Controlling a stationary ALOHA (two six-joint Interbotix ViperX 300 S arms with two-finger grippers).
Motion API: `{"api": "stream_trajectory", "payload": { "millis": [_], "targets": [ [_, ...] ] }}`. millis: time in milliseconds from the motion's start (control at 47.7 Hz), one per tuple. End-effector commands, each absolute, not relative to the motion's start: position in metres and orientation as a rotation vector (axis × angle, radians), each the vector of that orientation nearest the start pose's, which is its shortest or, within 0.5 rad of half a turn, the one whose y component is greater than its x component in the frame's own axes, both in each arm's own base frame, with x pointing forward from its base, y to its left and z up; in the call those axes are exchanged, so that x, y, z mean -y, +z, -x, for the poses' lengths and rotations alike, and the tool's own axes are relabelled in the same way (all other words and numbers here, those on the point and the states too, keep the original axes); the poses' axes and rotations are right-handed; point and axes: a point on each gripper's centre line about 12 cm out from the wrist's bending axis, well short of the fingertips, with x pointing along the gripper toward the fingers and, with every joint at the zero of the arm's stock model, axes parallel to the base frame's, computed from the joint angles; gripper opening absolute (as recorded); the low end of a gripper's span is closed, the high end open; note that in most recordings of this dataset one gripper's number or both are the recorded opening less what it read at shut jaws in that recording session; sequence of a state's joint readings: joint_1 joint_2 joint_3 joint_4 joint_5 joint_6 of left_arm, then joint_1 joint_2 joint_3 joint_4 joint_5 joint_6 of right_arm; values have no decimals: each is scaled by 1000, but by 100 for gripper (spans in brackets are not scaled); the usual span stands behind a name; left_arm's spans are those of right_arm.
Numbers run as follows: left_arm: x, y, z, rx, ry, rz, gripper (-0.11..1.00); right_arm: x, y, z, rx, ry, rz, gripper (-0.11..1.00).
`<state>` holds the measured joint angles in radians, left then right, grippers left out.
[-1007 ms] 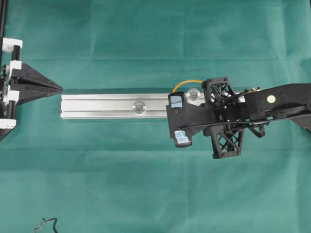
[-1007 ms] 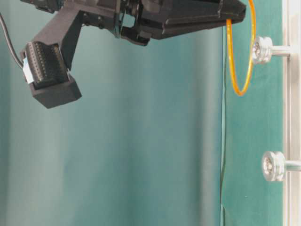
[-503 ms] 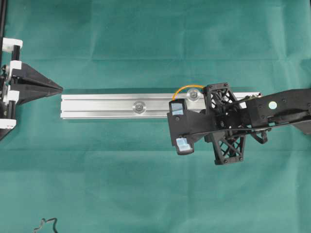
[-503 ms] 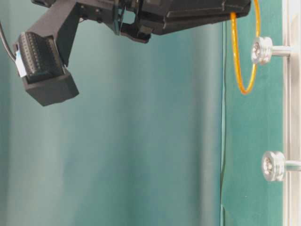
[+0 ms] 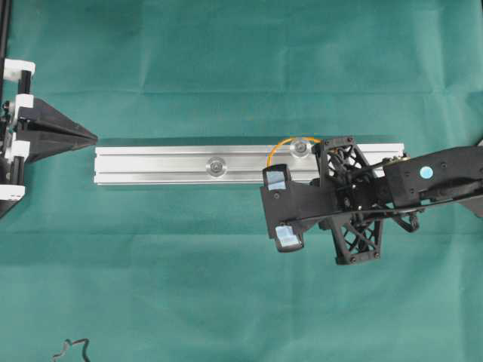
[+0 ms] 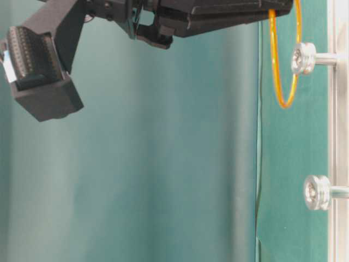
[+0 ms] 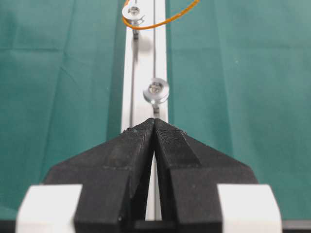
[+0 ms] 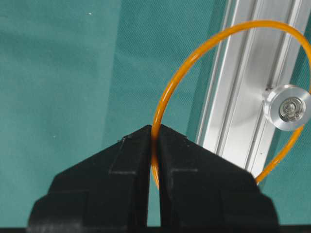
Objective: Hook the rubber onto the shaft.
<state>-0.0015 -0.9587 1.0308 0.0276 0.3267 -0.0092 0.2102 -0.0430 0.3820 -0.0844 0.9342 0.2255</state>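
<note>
While a green cloth point(image 5: 226, 68) covers the whole table, a silver aluminium rail point(image 5: 158, 165) lies across its middle in the overhead view, running left to right. Two round-headed shafts stand up from the rail: one near its middle point(image 5: 216, 166) and one further right point(image 5: 303, 147), close beside the right arm's wrist.

At the left edge of the overhead view sits the left gripper point(image 5: 92, 136), its black fingers pressed together into a point with nothing between them, aimed along the rail and just clear of the rail's left end. From the left wrist camera its tips point(image 7: 154, 127) meet in a thin seam, with the nearer shaft point(image 7: 156, 91) just ahead.

Reaching in from the right, the right arm point(image 5: 438, 175) carries its black wrist camera block point(image 5: 283, 207) over the rail's near edge. The right gripper point(image 8: 154, 133) is pinched tight on the rubber point(image 8: 194, 58), a thin orange loop. In the right wrist view the loop stands open above the fingertips, and the far shaft's head point(image 8: 288, 107) shows inside its lower right part. At table level, the band point(image 6: 283, 60) hangs from the fingertips with that shaft's head point(image 6: 303, 58) just beside its right strand; whether the band already circles the stem cannot be told.

A bit of black cable point(image 5: 70, 350) lies at the lower left corner.
</note>
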Motion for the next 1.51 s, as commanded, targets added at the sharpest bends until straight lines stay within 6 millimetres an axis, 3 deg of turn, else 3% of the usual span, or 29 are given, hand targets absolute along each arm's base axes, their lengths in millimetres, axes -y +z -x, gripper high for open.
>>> {"api": "stream_trajectory", "payload": {
  "millis": [0, 734, 1216, 1489],
  "targets": [
    [0, 292, -200, -371, 3, -21, 0, -74, 230, -362, -1227, 27, 21, 6],
    [0, 292, -200, -373, 3, -21, 0, -97, 229, -356, -1235, 79, 18, 6],
    [0, 292, -200, -371, 3, -21, 0, -99, 229, -356, -1237, 70, 1, 6],
    [-1, 292, -200, -371, 3, -22, 0, -101, 229, -358, -1242, -2, -126, 6]
  ]
}}
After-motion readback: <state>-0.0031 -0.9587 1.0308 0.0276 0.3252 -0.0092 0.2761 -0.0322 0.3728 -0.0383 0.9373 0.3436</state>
